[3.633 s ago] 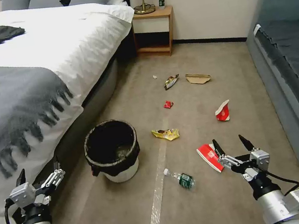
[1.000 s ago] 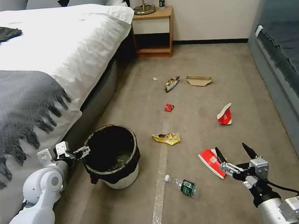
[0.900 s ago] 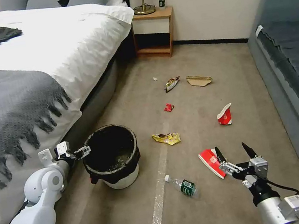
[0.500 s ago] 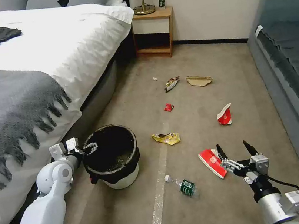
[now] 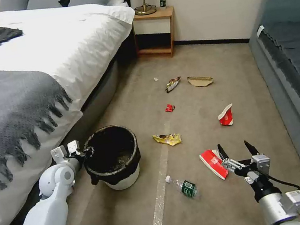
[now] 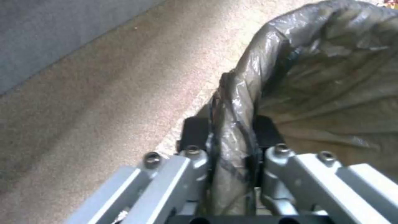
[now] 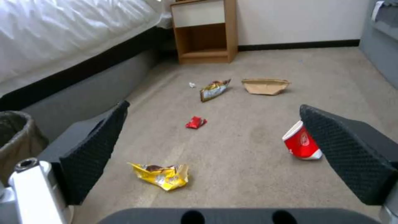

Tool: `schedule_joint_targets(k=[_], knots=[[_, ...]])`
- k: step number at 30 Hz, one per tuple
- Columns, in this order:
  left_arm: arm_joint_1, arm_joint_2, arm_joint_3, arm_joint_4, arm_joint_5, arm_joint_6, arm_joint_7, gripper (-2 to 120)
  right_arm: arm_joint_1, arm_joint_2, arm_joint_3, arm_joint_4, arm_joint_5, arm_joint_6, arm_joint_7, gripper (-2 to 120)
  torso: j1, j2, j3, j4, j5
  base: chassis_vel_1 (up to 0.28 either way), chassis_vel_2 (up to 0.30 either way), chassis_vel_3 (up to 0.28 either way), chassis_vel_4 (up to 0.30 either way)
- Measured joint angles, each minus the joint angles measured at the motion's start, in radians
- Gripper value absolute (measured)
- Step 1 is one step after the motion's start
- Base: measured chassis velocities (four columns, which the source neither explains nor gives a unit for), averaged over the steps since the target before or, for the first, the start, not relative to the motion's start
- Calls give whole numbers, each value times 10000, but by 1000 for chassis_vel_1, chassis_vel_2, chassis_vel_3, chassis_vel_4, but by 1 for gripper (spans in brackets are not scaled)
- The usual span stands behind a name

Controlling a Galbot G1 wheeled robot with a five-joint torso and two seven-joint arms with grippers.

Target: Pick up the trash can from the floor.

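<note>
**Q:** What is recorded in the head view?

**A:** The trash can (image 5: 112, 156) is seen upright on the floor (image 5: 217, 207), close beside the bed (image 5: 20, 71) and just left of the pale tape strip (image 5: 160, 186). The left gripper (image 5: 88, 151) is set at the can's bed-side rim; its fingertips are lost against the black bag, so the grip cannot be judged here. The right gripper (image 5: 238, 149) is held above the carpet near a flattened red carton (image 5: 212, 163), jaws spread, nothing between them. A green-labelled bottle (image 5: 184, 188) is lying by the tape; its print cannot be read. A yellow wrapper (image 5: 167, 139) and a red cup (image 5: 225, 116) are noted farther out; no lettering is legible.

**Q:** And the left wrist view?

**A:** The bag-covered rim of the can (image 6: 232, 130) is seen clamped between the black pads (image 6: 195, 130). The pads are largely hidden behind the plastic, and the can's white wall is out of frame.

**Q:** The right wrist view?

**A:** Two black fingers (image 7: 93, 149) are held wide apart over bare carpet. The can (image 7: 16, 140) is cut off at the frame edge. A round mark on the cup (image 7: 300, 144) is visible but unreadable.
</note>
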Motion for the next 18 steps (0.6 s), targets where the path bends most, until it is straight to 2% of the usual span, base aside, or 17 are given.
schedule_joint_targets(k=[3, 18], knots=[[66, 13, -29, -31, 6, -19, 45, 5, -33, 15, -1, 49, 0, 1, 2, 100, 0, 0, 0, 0, -2, 0, 0, 0, 0], [262, 191, -125, -406, 61, -58, 360, 4, -122, 130, -11, 181, -55, 35, 4, 100, 1, 0, 1, -1, -4, 0, 0, 0, 0]])
